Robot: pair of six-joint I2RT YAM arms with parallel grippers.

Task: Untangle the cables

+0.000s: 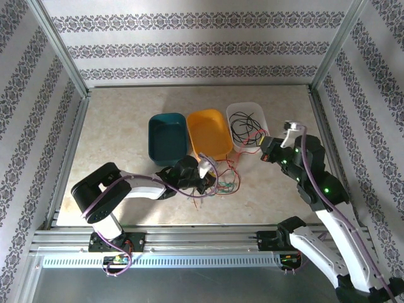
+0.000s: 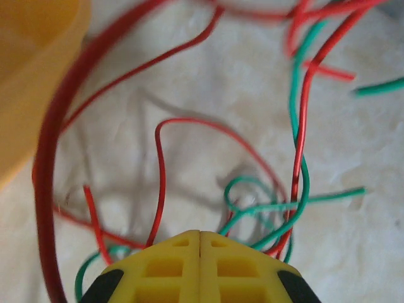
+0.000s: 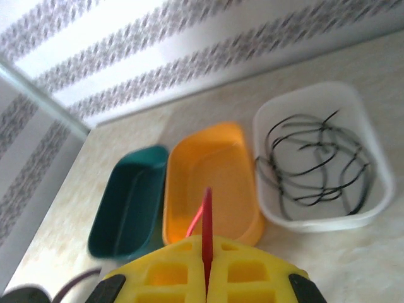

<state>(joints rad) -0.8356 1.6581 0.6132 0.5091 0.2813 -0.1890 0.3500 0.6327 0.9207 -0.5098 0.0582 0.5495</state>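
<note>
A tangle of red and green cables [image 1: 224, 182] lies on the table in front of the orange bin. My left gripper [image 1: 208, 180] sits at its left edge. In the left wrist view the yellow fingers [image 2: 200, 235] are pressed together with no strand visible between them; red cable loops [image 2: 161, 170] and green cable loops [image 2: 297, 126] spread just ahead and pass under the tips. My right gripper [image 1: 261, 146] hangs above the table near the white bin, shut on a red cable [image 3: 206, 214] that sticks up between its fingers. Black cables [image 3: 315, 164] lie coiled in the white bin.
Three bins stand in a row at mid-table: teal bin [image 1: 167, 139], orange bin [image 1: 209, 132] and white bin [image 1: 260, 120]. The orange bin's edge [image 2: 31, 63] is close beyond my left gripper. Metal frame posts and patterned walls close in the table.
</note>
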